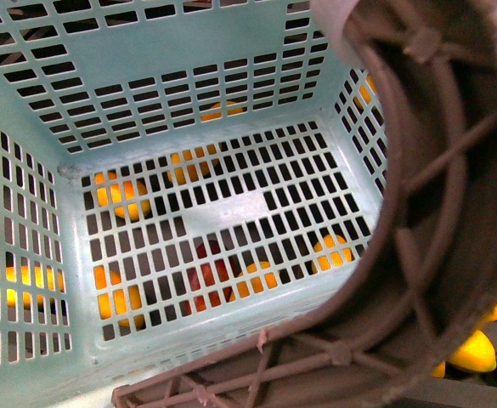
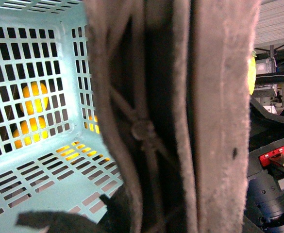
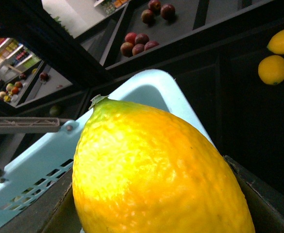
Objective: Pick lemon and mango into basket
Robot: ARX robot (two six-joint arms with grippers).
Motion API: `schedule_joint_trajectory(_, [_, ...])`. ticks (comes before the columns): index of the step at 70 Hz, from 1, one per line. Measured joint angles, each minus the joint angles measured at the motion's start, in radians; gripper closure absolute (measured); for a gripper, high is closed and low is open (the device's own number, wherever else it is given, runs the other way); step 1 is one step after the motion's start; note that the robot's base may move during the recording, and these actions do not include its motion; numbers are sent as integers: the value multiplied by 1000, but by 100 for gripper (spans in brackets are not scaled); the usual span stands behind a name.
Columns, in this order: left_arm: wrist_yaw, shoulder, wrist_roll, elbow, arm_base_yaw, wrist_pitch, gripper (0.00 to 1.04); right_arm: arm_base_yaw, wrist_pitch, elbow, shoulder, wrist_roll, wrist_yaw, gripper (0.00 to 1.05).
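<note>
The teal slotted basket fills the front view, and nothing lies on its floor. Its brown handle curves across the right. In the left wrist view that handle stands close up, and my left gripper is shut on it, its fingers mostly hidden. My right gripper is shut on the lemon, bright yellow with a greenish tip, held just outside the basket's rim. Orange-yellow fruit shows through the floor slots; I cannot tell which is the mango.
Dark shelves behind the basket hold dark red fruits and two yellow fruits. More yellow fruit lies beyond the handle at the lower right. A red fruit shows under the basket floor.
</note>
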Motion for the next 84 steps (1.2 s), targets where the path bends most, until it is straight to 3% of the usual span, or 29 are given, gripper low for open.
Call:
schedule_joint_trajectory(30, [0, 0, 0, 0, 0, 0, 91, 100, 0, 3, 37, -8, 42, 34])
schedule_joint_trajectory(84, [0, 0, 0, 0, 0, 0, 91, 100, -31, 42, 87, -13, 83, 34])
